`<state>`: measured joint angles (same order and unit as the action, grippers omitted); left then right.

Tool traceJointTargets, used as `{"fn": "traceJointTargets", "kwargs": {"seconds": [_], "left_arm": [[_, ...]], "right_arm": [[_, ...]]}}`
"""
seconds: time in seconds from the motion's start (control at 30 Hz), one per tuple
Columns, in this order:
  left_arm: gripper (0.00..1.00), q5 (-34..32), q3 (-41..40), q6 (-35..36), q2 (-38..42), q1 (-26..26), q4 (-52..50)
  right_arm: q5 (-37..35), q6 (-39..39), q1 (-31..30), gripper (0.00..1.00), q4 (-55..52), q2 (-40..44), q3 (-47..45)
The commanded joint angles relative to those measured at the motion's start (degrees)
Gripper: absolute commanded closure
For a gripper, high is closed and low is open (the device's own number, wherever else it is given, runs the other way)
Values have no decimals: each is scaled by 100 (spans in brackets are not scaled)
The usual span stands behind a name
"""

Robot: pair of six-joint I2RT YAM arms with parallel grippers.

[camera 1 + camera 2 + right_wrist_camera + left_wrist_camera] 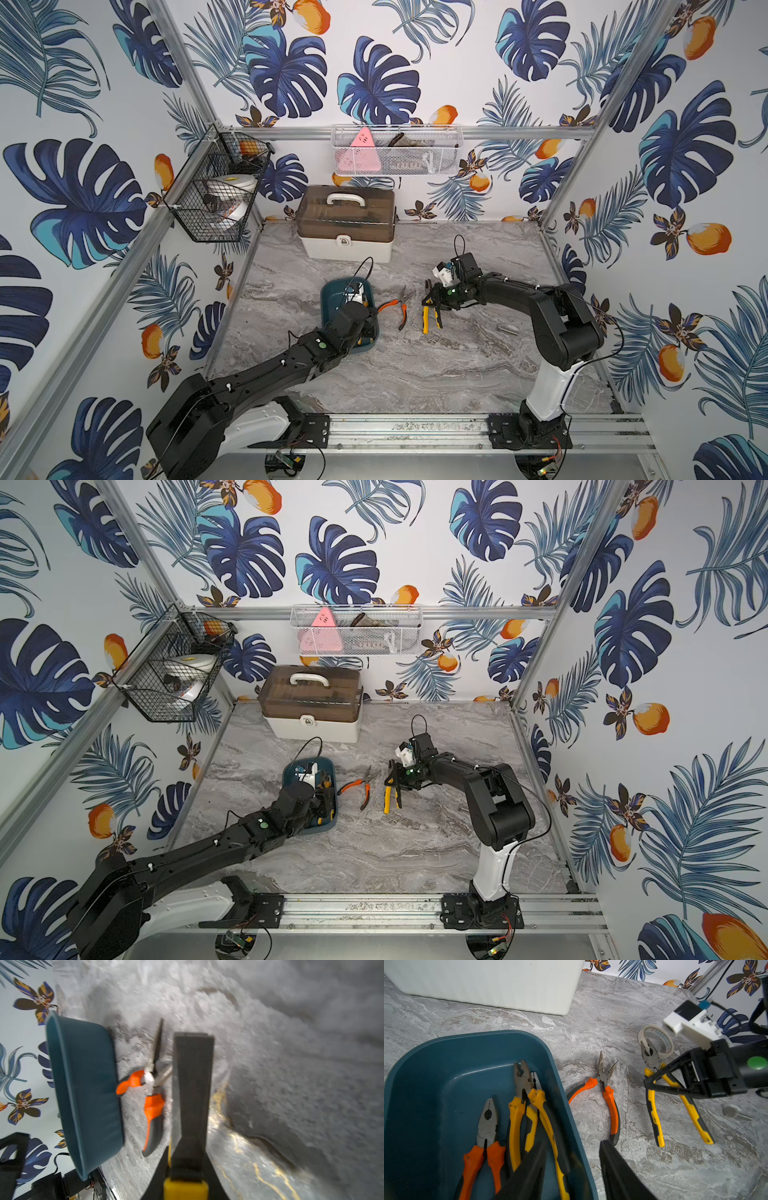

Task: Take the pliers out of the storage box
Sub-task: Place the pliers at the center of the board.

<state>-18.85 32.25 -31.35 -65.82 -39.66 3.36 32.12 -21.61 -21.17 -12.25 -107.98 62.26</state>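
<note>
Nearest, at the left: left hand (pixel 573 1144) spread, one finger inside the storage box (pixel 452 1057) and one outside its right wall, pinching nothing visible. In the box, flat on its floor: orange-handled pliers (pixel 486 1126) at the left, two yellow-handled pliers (pixel 517 1109) overlapped just to the right of them. Just right of the box, on the table (pixel 415 365), already out: long-nosed pliers (pixel 602 1078), handles splayed. Further right: another yellow-handled pair (pixel 653 1109), nose in front of a tape roll (pixel 656 1032), with the right hand (pixel 646 1082) pressed together at one handle; cannot tell whether pinching it. Farthest, left of centre: white case (pixel 347 232), untouched. Probably dense, rigid steel, loose at the pivot, slick at the bare nose. Best taken across both rubbery handles close behind the pivot, uppermost yellow pair first.
</note>
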Motion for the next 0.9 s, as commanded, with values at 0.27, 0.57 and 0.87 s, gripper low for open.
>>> {"fn": "traceJointTargets", "kwargs": {"seconds": [0.27,0.57,0.87], "left_arm": [[51,341,335,77,-198,7,-159],[51,260,380,-149,-108,7,-393],[51,-15,351,-189,73,5,-711]], "right_arm": [[400,-407,98,87,949,-785,25],[-544,-381,103,53,376,-270,-78],[-1650,-370,-377,52,-1010,676,242]]}}
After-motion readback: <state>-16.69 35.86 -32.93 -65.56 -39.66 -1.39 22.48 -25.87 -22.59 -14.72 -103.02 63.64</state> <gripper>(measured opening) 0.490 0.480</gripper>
